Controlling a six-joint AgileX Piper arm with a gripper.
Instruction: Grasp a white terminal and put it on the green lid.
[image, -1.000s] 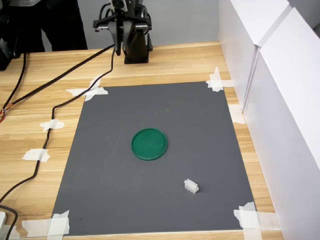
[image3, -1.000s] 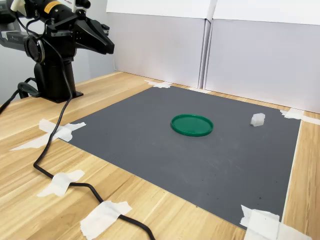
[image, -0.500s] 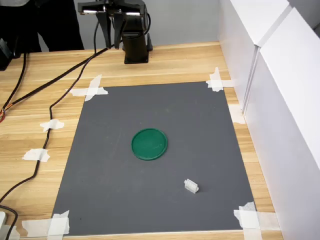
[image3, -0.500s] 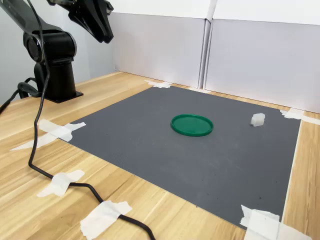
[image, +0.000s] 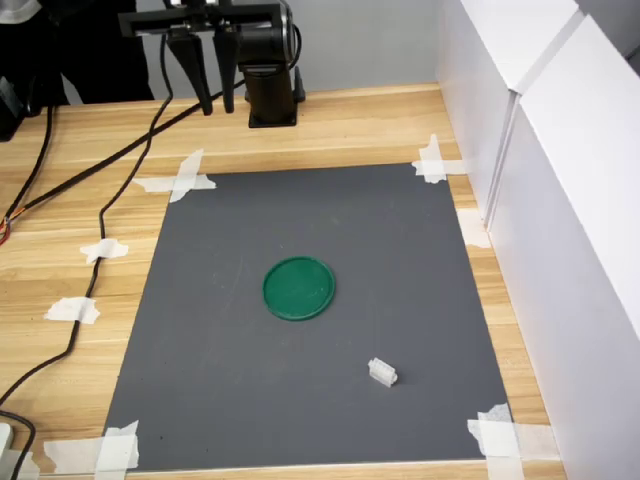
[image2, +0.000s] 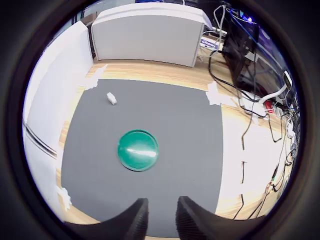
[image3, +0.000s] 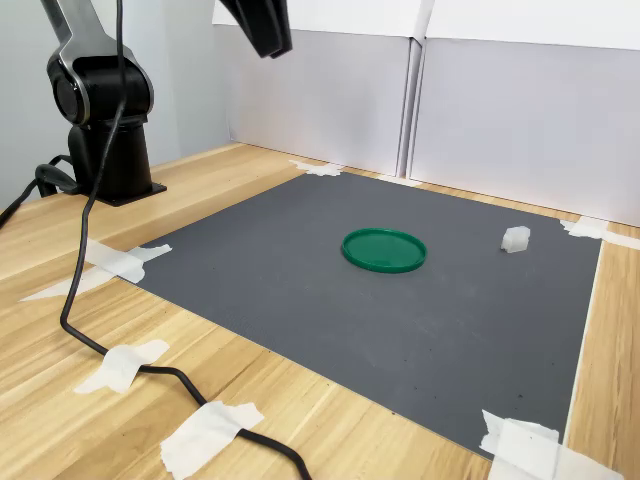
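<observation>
Wrist view, terminal: white terminal (image2: 111, 98) lies alone on the dark mat (image2: 190, 135), near the mat edge that runs along the white wall panels (image2: 47, 90); nothing touches it.
First exterior view, terminal: white terminal (image: 382, 372) sits toward the first exterior view's lower right, well apart from the lid.
Lid: green lid (image: 299, 288) lies flat near mat centre, bare on top; it reads as the drop spot, kept open on all sides for a descent from above.
Mat: taped to the wooden counter (image: 350, 125) at its corners with white tape (image: 432, 160), likely to keep it from sliding.
Gripper: gripper (image: 214, 95) hangs high near the arm base (image: 272, 100), far from both items; empty.
Fingers: fingers (image2: 136, 220) a narrow gap apart, holding nothing.
Cable: black cable (image3: 85, 330) trails across the counter, clear of the mat.
Stage (judged): approach not yet made; terminal ungrasped.
</observation>
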